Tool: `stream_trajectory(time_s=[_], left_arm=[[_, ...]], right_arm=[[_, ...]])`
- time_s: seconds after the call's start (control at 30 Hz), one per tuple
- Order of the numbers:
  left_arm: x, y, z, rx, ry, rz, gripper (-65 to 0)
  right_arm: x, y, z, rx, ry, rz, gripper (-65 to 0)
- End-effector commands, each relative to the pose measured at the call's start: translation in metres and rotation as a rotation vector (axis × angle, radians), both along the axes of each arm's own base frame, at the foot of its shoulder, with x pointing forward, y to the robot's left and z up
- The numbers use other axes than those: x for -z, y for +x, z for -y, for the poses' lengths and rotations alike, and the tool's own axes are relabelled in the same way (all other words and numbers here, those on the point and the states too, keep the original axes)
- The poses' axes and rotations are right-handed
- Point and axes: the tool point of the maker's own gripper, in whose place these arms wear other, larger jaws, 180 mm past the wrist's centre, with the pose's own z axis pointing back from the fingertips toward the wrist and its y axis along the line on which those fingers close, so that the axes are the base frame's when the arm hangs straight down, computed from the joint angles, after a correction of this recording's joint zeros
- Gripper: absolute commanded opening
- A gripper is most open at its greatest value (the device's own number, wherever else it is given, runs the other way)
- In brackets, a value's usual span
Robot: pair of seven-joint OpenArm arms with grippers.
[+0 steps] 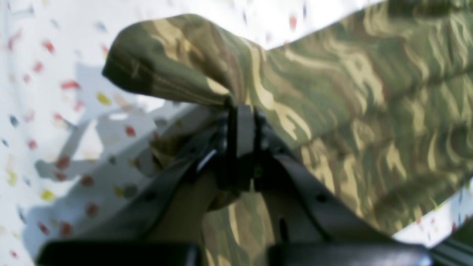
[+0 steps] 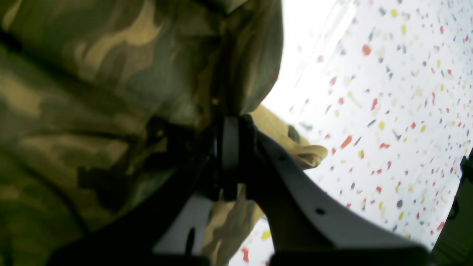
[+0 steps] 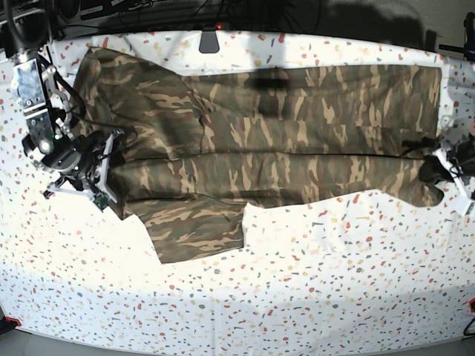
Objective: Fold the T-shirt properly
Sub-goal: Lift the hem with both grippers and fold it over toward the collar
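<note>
t-shirt: the camouflage t-shirt (image 3: 282, 141) lies spread across the speckled tablecloth (image 3: 297, 297), stretched lengthwise between the two arms, one sleeve (image 3: 197, 230) sticking out toward the near side.
left gripper: the left gripper (image 1: 242, 111) has its jaws pinched together on a bunched corner of the shirt, the fabric rising in a soft hump just past the tips; in the base view it sits at the shirt's right-hand end (image 3: 438, 167).
right gripper: the right gripper (image 2: 234, 127) is clamped on cloth too, camouflage folds draped over and around the jaws; in the base view it holds the left-hand end (image 3: 100, 167), near the shoulder.
step in hand: it looks like both arms are carrying the near long edge for a lengthwise fold.
how to do it well: i'd judge both ends should travel together, at the same height and pace, so the edge stays taut and lands parallel to the far edge.
watch out: the loose sleeve could drag or tuck crookedly under the fold; too much pull could slide the whole shirt on the tablecloth.
progress: early, the shirt is not yet compact.
</note>
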Motion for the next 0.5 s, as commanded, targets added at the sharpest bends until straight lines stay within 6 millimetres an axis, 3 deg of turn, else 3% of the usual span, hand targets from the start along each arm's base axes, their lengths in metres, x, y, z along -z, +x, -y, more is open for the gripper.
stream_trajectory(time_s=[0.0, 0.3, 0.47], left_arm=[[-0.016, 0.007, -0.005, 0.005, 0.013, 0.044, -65.0], [-0.007, -0.003, -0.006, 0.013, 0.024, 0.006, -65.0], [-0.003, -0.013, -0.005, 0.038, 0.052, -0.05, -65.0]], right_arm=[[-0.019, 0.008, 0.009, 0.008, -0.019, 0.053, -65.0], [-0.036, -0.01, 0.045, 0.116, -0.023, 0.097, -65.0], [-0.027, -0.025, 0.052, 0.136, -0.034, 0.059, -65.0]])
